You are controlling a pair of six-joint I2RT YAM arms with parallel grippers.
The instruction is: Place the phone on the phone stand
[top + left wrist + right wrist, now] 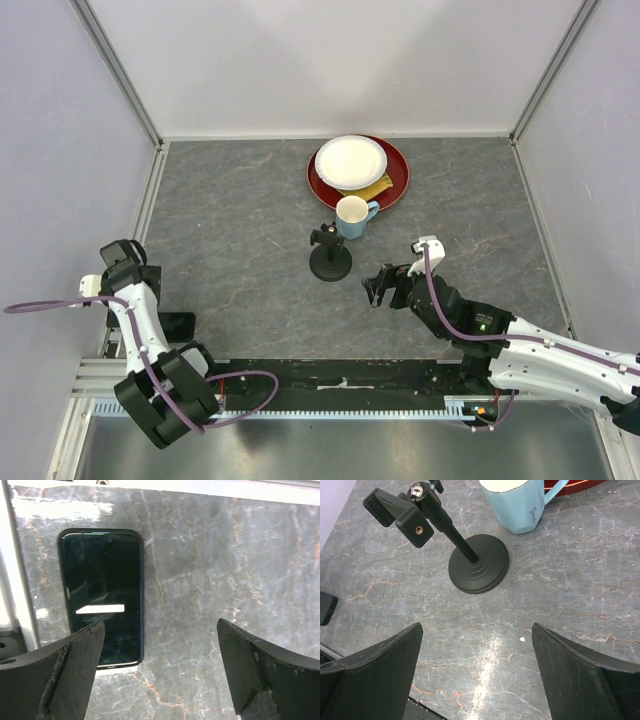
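Glossy black phone (102, 595), thin, stiff, likely slippery, flat on the marbled counter (225, 555) below the spread left jaws, best pinched across its long edges; right jaws spread, empty, facing the phone stand (479, 564).

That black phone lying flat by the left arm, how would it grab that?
Probably from straight above, pinching the phone across its two long edges near mid-length: it lies flat, screen up, showing only thin sides. The left gripper hangs open beside it.

Black phone (102, 595) flat, well apart from upright phone stand (330, 262)
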